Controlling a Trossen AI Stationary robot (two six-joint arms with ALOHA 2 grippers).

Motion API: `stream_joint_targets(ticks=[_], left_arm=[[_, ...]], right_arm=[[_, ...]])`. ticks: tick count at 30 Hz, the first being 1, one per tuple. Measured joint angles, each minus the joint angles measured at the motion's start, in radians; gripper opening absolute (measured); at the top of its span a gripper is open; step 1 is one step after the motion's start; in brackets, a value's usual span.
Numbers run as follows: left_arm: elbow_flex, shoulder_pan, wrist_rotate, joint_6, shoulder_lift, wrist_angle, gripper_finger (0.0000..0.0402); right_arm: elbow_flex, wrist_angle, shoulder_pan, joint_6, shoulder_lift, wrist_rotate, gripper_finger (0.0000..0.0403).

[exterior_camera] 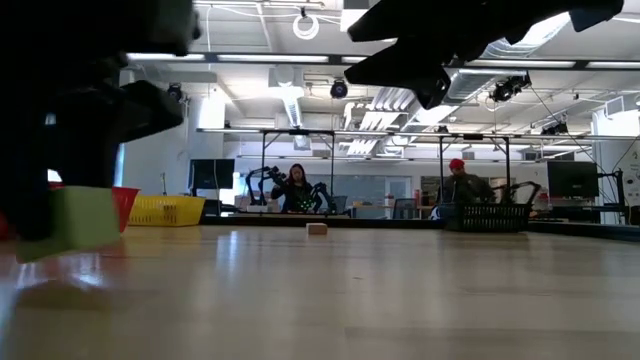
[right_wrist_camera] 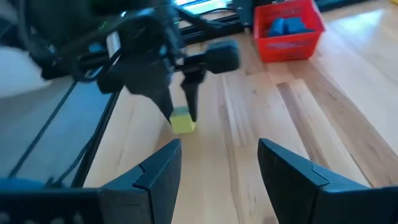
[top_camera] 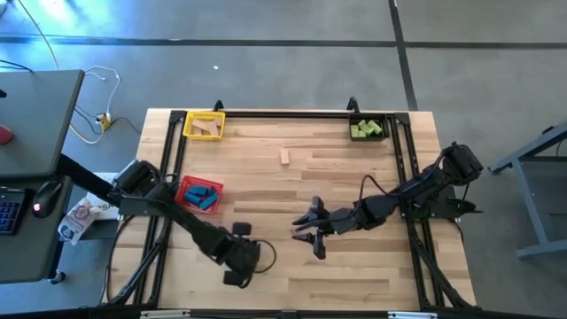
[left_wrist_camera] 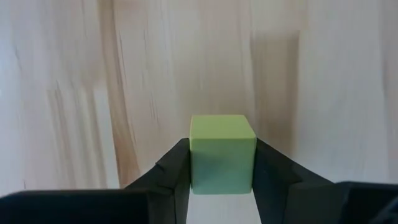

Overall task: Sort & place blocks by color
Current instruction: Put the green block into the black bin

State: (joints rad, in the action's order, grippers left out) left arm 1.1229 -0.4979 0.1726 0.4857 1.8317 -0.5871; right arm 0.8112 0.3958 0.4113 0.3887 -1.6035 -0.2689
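Note:
My left gripper (top_camera: 237, 266) is near the table's front edge, left of the middle, shut on a light green cube (left_wrist_camera: 222, 149). The cube also shows in the right wrist view (right_wrist_camera: 182, 120) and at the left of the low view (exterior_camera: 75, 220). My right gripper (top_camera: 301, 230) hangs open over the middle of the table, level-pointing toward the left gripper, with nothing between its fingers (right_wrist_camera: 158, 171). A tan block (top_camera: 285, 157) lies flat on the table toward the far side. My left gripper pinches the green cube by two opposite side faces (left_wrist_camera: 198, 168) between its two fingers. The fingers come steeply from above, pointing down. The cube sits a little tilted just over the tabletop; whether its bottom touches the wood I cannot tell.
A red bin (top_camera: 199, 193) with blue blocks stands left of the middle. A yellow bin (top_camera: 204, 125) with tan blocks is at the far left and a black bin (top_camera: 368, 128) with green blocks at the far right. People sit in the room beyond the table.

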Motion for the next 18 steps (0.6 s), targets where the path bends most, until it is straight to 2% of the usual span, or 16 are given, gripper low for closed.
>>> stream_joint_targets(ticks=[5, 13, 18], left_arm=[[0.000, 0.069, -0.009, -0.113, 0.000, 0.107, 0.0104], [0.000, 0.206, -0.098, -0.241, 0.000, 0.249, 0.0107], [0.000, 0.290, -0.194, -0.254, 0.000, 0.365, 0.0106]], right_arm=[[0.000, 0.002, 0.050, -0.121, 0.000, -0.041, 0.0197], [0.000, 0.004, 0.143, -0.318, 0.000, -0.171, 0.0197], [0.000, 0.004, 0.201, -0.459, 0.000, -0.312, 0.0197]])
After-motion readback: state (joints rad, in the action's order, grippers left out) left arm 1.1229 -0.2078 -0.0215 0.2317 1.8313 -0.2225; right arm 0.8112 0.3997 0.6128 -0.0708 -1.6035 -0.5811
